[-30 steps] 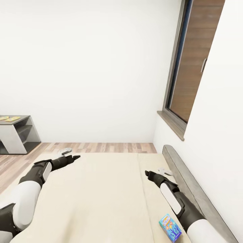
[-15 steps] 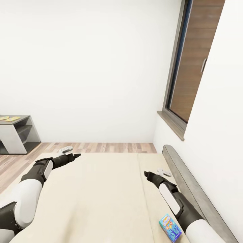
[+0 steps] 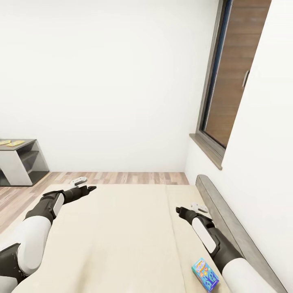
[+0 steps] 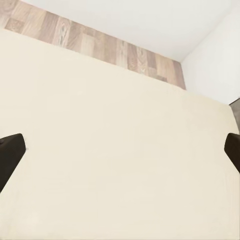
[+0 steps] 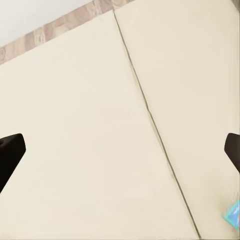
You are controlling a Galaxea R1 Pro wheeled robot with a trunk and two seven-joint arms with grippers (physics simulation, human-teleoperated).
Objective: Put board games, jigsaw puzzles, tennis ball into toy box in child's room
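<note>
Arms out over the bed, both of them hovering above plain beige mattress. The left pincer is spread wide with nothing between its dark fingertips, and the right pincer is spread the same way, empty too. The blue board game lies flat on the mattress close to the grey headboard, just beside the right forearm and behind that pincer. So the right arm is the natural pick, I'd say: draw it back, turn the wrist down over the box, and take it across the short edges. Far left, a grey counter carries flat yellow items, too small to identify.
</note>
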